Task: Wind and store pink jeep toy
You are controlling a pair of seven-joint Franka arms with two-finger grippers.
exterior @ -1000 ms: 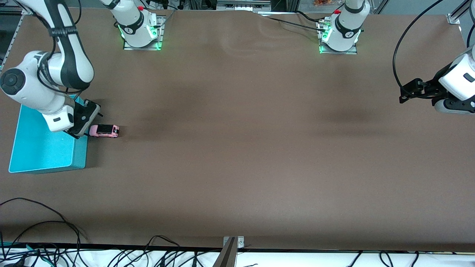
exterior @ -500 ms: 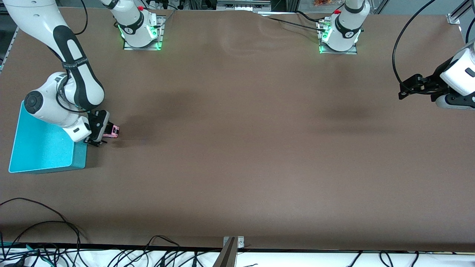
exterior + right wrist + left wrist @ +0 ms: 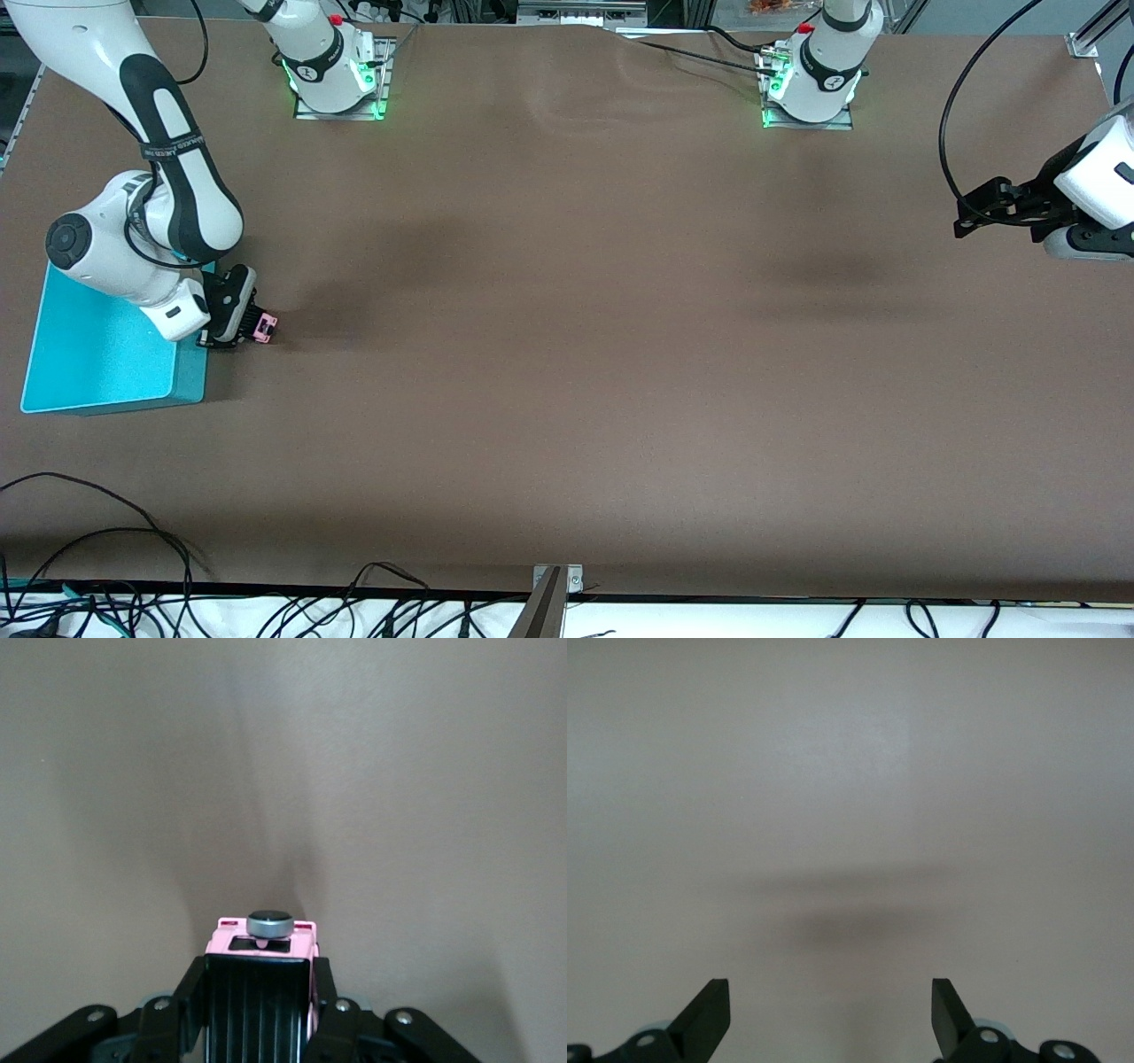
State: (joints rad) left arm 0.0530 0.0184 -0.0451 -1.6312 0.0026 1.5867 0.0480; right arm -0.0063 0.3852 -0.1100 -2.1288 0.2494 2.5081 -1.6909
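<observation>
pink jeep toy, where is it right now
The pink jeep toy is just above the table at the right arm's end, just beside the turquoise bin, clamped between the fingers of the right gripper.

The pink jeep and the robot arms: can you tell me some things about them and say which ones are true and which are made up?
1. The right gripper has its jaws shut on the pink jeep toy. True.
2. The pink jeep toy is lying inside the turquoise bin. False: it is outside the bin, beside its wall, in the right gripper's grip.
3. The left gripper is open and holds nothing. True.
4. The left gripper is over the turquoise bin. False: it waits over bare table at the left arm's end.
5. The jeep's roof section is black. True.
</observation>
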